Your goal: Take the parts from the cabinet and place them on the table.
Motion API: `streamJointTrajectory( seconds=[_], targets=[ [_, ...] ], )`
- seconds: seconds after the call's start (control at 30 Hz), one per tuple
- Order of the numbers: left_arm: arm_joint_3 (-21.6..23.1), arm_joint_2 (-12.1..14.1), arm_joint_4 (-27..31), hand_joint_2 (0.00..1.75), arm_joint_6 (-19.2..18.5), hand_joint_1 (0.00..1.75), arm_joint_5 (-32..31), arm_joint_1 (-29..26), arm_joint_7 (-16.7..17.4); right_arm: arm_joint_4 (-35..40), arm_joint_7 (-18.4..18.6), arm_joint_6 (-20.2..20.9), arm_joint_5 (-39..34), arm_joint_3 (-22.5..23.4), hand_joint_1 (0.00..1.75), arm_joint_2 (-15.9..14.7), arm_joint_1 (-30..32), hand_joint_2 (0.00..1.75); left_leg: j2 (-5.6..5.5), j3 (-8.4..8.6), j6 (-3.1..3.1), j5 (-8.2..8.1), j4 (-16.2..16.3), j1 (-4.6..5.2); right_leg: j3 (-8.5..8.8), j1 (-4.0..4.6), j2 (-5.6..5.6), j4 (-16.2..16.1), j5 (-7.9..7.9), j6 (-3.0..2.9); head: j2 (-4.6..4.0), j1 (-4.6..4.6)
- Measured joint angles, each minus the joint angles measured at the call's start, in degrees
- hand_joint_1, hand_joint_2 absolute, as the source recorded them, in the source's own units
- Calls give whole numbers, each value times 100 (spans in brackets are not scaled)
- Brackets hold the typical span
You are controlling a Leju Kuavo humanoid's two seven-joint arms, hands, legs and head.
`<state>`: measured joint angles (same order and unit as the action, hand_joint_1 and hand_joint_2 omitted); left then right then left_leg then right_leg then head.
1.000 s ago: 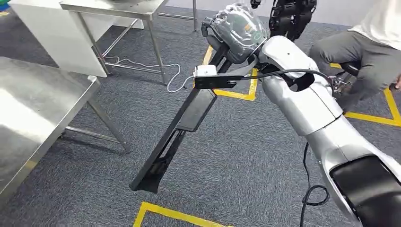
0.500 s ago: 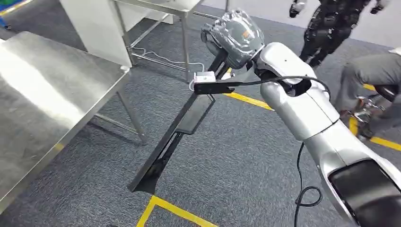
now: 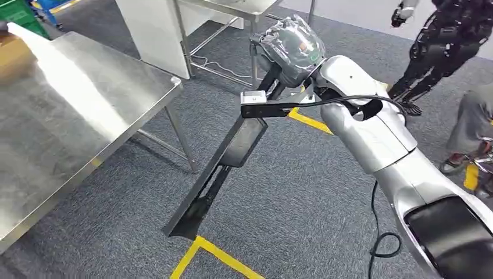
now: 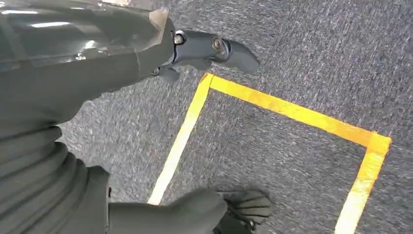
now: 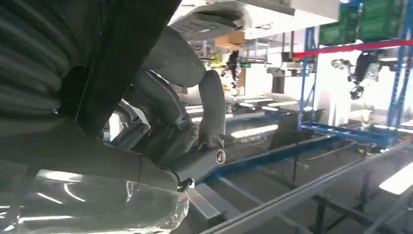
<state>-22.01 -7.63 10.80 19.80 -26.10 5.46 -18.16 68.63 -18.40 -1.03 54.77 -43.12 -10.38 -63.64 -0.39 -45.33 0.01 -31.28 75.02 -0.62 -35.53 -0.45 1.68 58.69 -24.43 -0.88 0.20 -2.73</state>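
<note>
My right hand (image 3: 288,47), wrapped in a clear plastic cover, grips the upper end of a long black part (image 3: 224,156) that slants down toward the carpet, its lower tip well above the floor. In the right wrist view the fingers (image 5: 212,113) curl around the black part (image 5: 127,48). The steel table (image 3: 70,110) stands to the left of the part, its corner leg a short way from it. My left hand (image 4: 97,73) hangs over the carpet with its fingers (image 4: 221,48) apart and nothing in it.
A second steel table (image 3: 232,7) and a white panel (image 3: 152,32) stand behind. A dark humanoid robot (image 3: 447,35) and a seated person (image 3: 474,122) are at the right. Yellow tape (image 3: 216,257) marks the grey carpet. A green crate (image 3: 17,13) sits far left.
The whole view has swung, so the camera moved: the steel table now reaches further in from the left. My right hand still holds the black part the same way.
</note>
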Motion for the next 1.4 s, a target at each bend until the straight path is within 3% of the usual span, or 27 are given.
streamJointTrajectory(
  seconds=[0.07,0.13,0.17,0.2,0.33,0.4,0.43,0.5,0.53,0.57,0.63,0.67,0.7,0.8,0.83,0.87,0.9,0.93,1.0,1.03,1.07,1.13,1.17,1.2,1.33,1.37,1.4],
  targets=[
    [-4,-2,-2,175,2,0,0,-17,4,0,-13,9,0,-2,169,-5,3,175,17,21,10,174,-96,0,1,17,116,0,-9,-8,0,0],
    [-9,0,-2,175,7,0,0,-19,7,0,-15,11,-2,-2,169,-4,-2,175,106,500,66,598,-975,11,14,30,219,0,-14,-9,0,0],
    [-11,0,-2,175,15,0,0,-14,7,0,-15,11,-2,0,169,-5,-11,175,389,816,131,747,-1479,57,29,48,270,0,-16,-7,0,-4],
    [-13,4,-2,175,20,0,0,1,9,0,-15,11,-4,4,169,-9,-21,175,530,879,153,690,-1607,100,26,109,313,14,-42,33,0,13],
    [-26,-2,-2,175,22,0,4,-13,9,-2,-17,31,-4,2,169,20,-47,175,246,906,262,733,-1696,112,130,113,529,-28,-88,131,0,13],
    [-31,-13,-2,175,22,0,4,-22,7,-9,-17,33,-11,2,169,2,-73,175,143,1007,314,806,-1783,51,-30,74,87,315,-260,143,0,22],
    [-35,-4,-2,175,22,0,4,-9,7,-9,-20,37,-13,2,169,-2,-81,175,78,1004,322,811,-1783,49,-230,48,-39,746,-443,116,0,51],
    [-39,-11,-2,175,22,0,4,2,7,-29,-20,48,-7,0,169,-33,-47,175,-98,1002,322,810,-1779,48,-666,25,-112,1596,-741,114,0,59],
    [-42,-13,-2,175,22,0,4,1,7,-44,-20,55,-2,-4,169,-42,-29,175,-188,1003,321,810,-1777,48,-766,23,-118,1751,-745,154,0,66],
    [-44,-15,-2,175,22,0,4,-16,9,-46,-19,55,-4,-4,169,-42,-22,175,-277,1005,320,809,-1769,46,-707,8,-122,1581,-635,213,0,64],
    [-48,-24,-2,175,20,0,4,-27,7,-46,-17,55,-4,-2,169,-44,-36,175,-432,1009,293,791,-1736,38,-290,-37,-186,676,-227,338,0,66],
    [-48,-24,-2,175,13,0,4,-27,7,-46,-20,55,-4,-2,169,-50,-43,175,-500,999,261,770,-1704,31,-59,-80,-355,178,-32,394,0,70],
    [-48,-18,-2,175,2,0,7,-27,7,-52,-18,55,-7,-2,169,-68,-40,175,-551,969,221,744,-1668,54,15,-88,-507,62,-52,360,-2,66],
    [-50,-18,-2,175,-22,0,26,-48,7,-55,-26,57,-9,-13,169,-18,-34,175,-665,895,145,767,-1676,25,17,-23,-347,35,-29,228,0,70],
    [-52,-11,-4,175,-22,0,28,-61,7,-55,-26,57,-9,-13,169,-13,-38,175,-706,885,109,757,-1673,22,26,-47,-296,11,-17,188,0,70],
    [-55,11,-4,175,-15,0,31,-66,7,-55,-26,57,-9,-13,169,-2,-49,175,-632,873,93,714,-1623,14,46,-85,-237,-11,-4,155,0,72],
    [-55,-7,-4,175,-11,0,28,-66,7,-55,-26,57,-11,-13,169,13,-52,175,-333,783,57,584,-1434,44,61,-82,-204,-15,-15,103,0,24],
    [-55,-5,-4,175,-11,0,28,-53,7,-55,-26,57,-20,-13,169,17,-60,175,-141,595,24,382,-1062,30,65,-66,-161,-15,-25,52,0,-17],
    [-55,-7,-4,175,-13,0,28,-44,7,-57,-28,57,-19,-15,169,11,-54,175,-4,103,-7,21,-174,5,68,-28,-44,-13,-46,20,0,-17],
    [-55,-7,-4,175,-13,0,26,-48,9,-57,-31,57,-20,-17,169,13,-50,175,11,-37,-10,-3,47,-1,68,-21,7,-13,-54,9,0,-15],
    [-55,-7,-4,175,-13,0,22,-50,13,-55,-33,57,-22,-20,169,15,-50,175,20,-39,-5,100,-7,-1,74,-10,66,-13,-60,4,0,-17],
    [-55,-2,-4,175,-13,0,15,-48,15,-55,-33,59,-28,-20,169,20,-58,175,67,331,46,554,-764,7,99,5,171,-13,-82,11,0,-15],
    [-55,2,-4,175,-13,0,11,-46,15,-55,-31,61,-35,-15,169,20,-65,175,240,647,99,783,-1323,32,126,18,225,-13,-102,24,0,-20],
    [-55,4,-4,175,-11,0,0,-38,15,-55,-28,61,-39,-9,169,15,-75,175,503,805,143,777,-1627,85,143,44,265,-13,-117,36,0,-17],
    [-55,-2,-4,175,-4,0,-37,-18,20,-162,24,44,-37,7,169,26,-167,175,215,810,220,782,-1649,124,212,85,484,-55,-166,141,0,-4],
    [-55,-5,-4,175,-4,0,-42,-22,22,-193,37,37,-24,26,169,39,-179,175,152,903,279,838,-1755,36,176,121,443,-22,-212,185,0,2],
    [-55,-24,-4,175,-4,0,-52,-20,22,-232,44,13,-22,59,169,28,-207,175,107,943,295,849,-1788,56,155,75,189,145,-285,191,-2,24]
  ],
)
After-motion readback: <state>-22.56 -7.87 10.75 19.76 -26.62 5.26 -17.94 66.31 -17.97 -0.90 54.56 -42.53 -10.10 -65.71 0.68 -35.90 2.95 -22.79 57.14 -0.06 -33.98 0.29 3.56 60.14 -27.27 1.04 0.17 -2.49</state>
